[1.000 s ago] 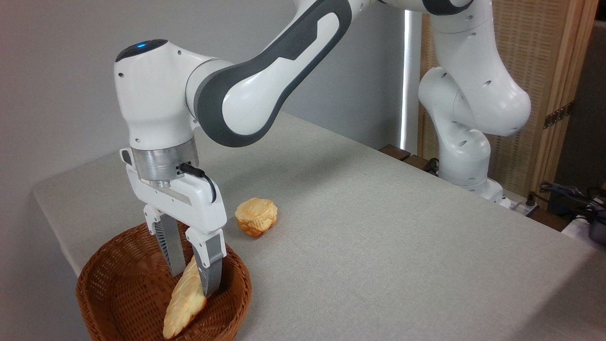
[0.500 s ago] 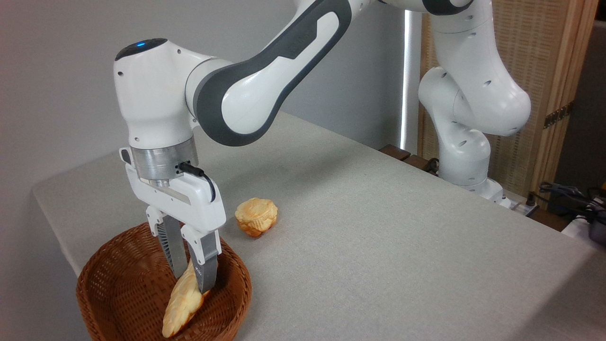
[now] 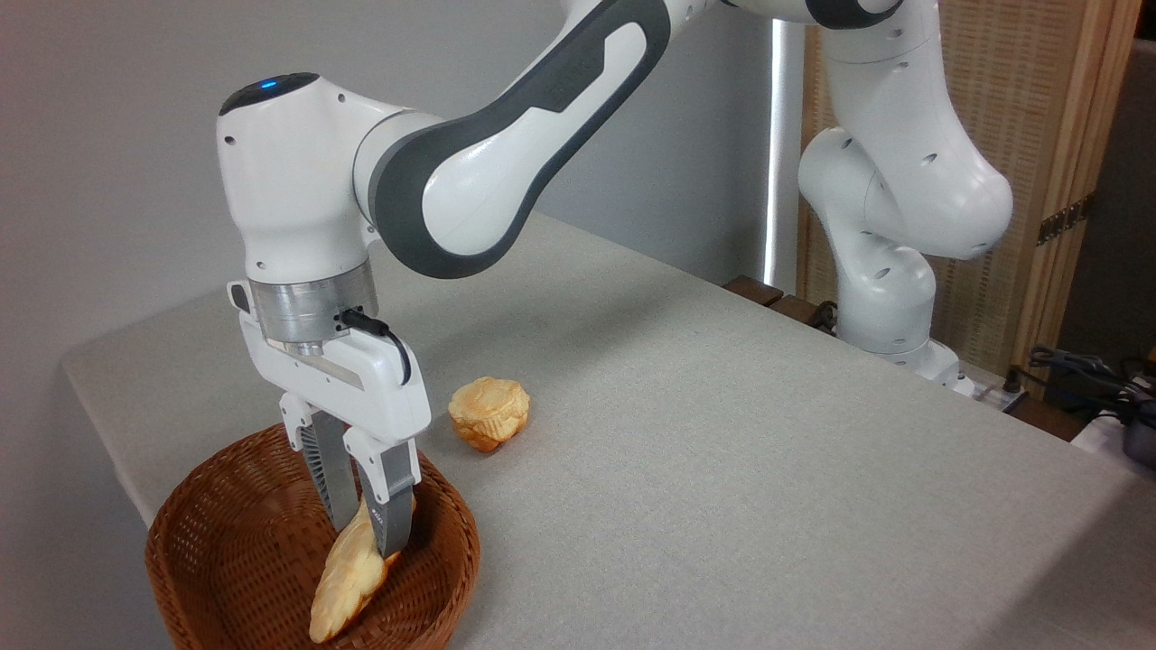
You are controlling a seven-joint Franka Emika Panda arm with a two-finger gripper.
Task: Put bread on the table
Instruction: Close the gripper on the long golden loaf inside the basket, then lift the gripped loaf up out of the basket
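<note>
The fingers are being closed around the bread (image 3: 350, 575) nearer its middle, as it lies in the basket, but a slip or a swing is still being risked once it is lifted; the long loaf could be pivoted between the pads by its own weight, and its lower tip could be caught on the rim of the wicker basket (image 3: 226, 533) as it is carried out towards the worktop (image 3: 722, 451). The fingers (image 3: 390, 506) are still well apart and being closed on the loaf, the front one lying across its face and the rear one being seen just behind it; whether the squeeze is firm enough cannot be told. The bread is being kept inside the basket, lying nearly flat, its near end being rested at or near the near wall. A small round bun (image 3: 489, 412) is lying on the worktop just beyond the basket, and could be knocked if the loaf is being carried low that way.
</note>
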